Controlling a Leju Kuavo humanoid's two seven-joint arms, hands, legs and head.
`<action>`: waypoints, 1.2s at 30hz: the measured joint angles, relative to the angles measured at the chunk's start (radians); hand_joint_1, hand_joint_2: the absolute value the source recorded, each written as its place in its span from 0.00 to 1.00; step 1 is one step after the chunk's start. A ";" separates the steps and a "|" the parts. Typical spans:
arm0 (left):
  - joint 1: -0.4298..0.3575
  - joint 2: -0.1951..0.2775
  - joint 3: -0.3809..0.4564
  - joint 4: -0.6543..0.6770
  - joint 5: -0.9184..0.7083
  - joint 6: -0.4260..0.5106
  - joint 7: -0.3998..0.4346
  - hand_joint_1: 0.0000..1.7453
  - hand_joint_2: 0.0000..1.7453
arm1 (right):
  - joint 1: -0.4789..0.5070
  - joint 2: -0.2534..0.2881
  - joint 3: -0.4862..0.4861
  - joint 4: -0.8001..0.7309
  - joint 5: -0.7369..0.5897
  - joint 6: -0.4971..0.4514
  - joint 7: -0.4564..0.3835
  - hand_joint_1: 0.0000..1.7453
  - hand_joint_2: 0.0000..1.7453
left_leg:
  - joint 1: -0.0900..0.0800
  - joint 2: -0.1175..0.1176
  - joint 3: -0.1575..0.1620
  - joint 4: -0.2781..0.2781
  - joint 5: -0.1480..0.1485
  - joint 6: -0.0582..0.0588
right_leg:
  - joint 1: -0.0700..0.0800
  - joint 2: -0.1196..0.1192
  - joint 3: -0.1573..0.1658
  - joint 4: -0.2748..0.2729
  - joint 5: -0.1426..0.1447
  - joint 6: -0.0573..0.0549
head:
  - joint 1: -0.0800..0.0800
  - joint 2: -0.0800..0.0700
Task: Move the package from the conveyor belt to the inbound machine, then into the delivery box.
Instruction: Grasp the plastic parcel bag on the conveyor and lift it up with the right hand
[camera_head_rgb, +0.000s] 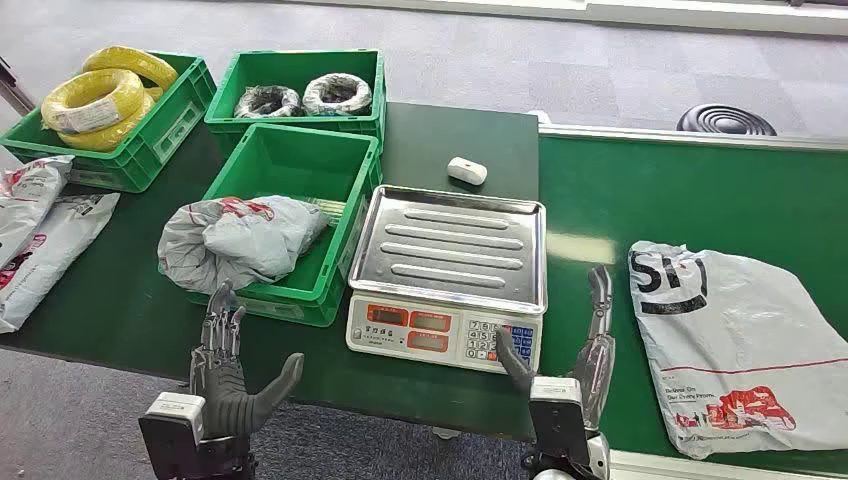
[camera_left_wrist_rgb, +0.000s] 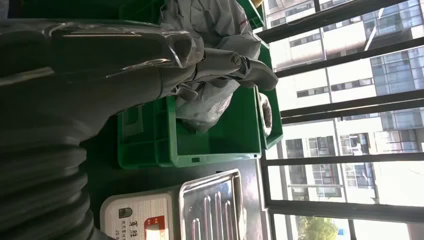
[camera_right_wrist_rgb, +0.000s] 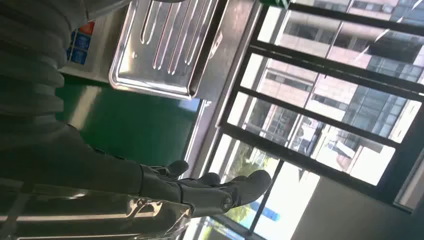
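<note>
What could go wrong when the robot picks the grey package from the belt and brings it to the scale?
1. The package lies flat and limp on the conveyor belt; the right hand, open beside it, may slip on the thin plastic.
2. The package looks wider than the scale's tray, so it may hang over the keypad or slide off.
3. The nearest green box already holds a bag spilling over its rim, so another may fall out.
</note>
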 joint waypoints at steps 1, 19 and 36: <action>0.001 0.000 0.000 0.000 0.002 0.001 0.000 0.00 1.00 | 0.000 0.002 -0.007 0.002 0.031 -0.012 0.015 0.00 1.00 | 0.000 0.000 0.000 0.000 0.000 0.000 | 0.000 0.000 0.000 0.000 0.000 0.000 | 0.000 0.000; -0.026 0.015 0.002 0.028 0.032 -0.023 0.016 0.00 1.00 | -0.167 -0.019 -0.672 0.295 0.321 0.073 0.479 0.00 1.00 | -0.002 -0.001 0.000 0.000 0.000 0.000 | -0.003 -0.002 0.000 0.000 0.000 0.001 | 0.000 0.000; -0.053 0.016 0.012 0.051 0.004 -0.042 0.032 0.00 1.00 | -0.229 -0.018 -0.783 0.354 0.468 0.123 0.594 0.00 1.00 | -0.003 -0.001 0.000 0.000 0.000 0.001 | -0.003 -0.002 0.000 0.000 0.001 0.001 | 0.000 0.000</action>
